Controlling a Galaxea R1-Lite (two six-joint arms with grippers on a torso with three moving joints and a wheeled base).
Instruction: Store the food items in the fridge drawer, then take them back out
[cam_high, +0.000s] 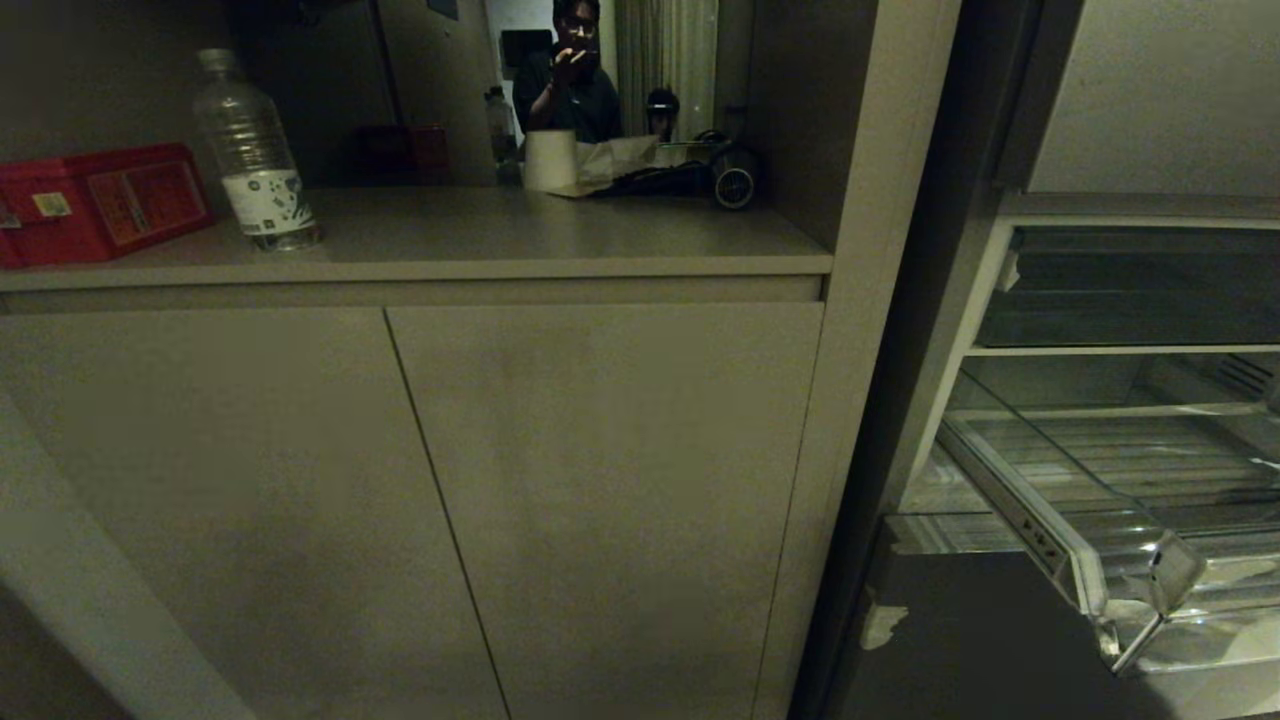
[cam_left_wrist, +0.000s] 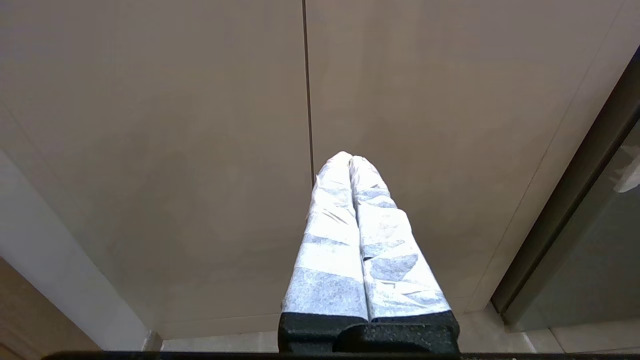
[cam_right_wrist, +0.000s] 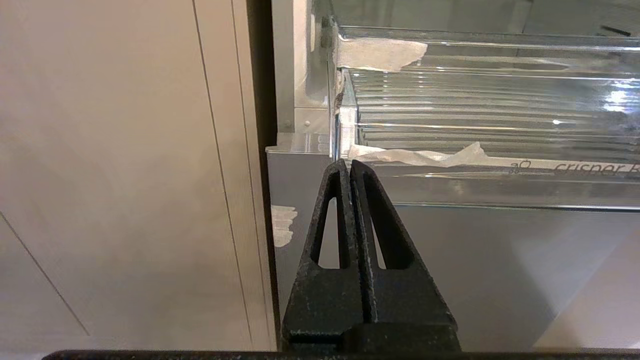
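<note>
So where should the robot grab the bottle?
Judging by its shape, around the labelled middle of the bottle, coming level from the front. It stands upright near the counter edge, its round body narrow enough to pinch; a red box crowds its left.

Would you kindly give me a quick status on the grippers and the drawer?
Left gripper shut, empty, facing cabinet doors. Right gripper shut, empty, near drawer's corner. Drawer pulled open, no food seen inside. Nothing in the way.

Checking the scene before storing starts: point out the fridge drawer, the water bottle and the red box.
fridge drawer (cam_high: 1130, 560), head view, on its clear front lip.
water bottle (cam_high: 255, 160), head view, on its body above the label.
red box (cam_high: 100, 200), head view, on its front face.
</note>
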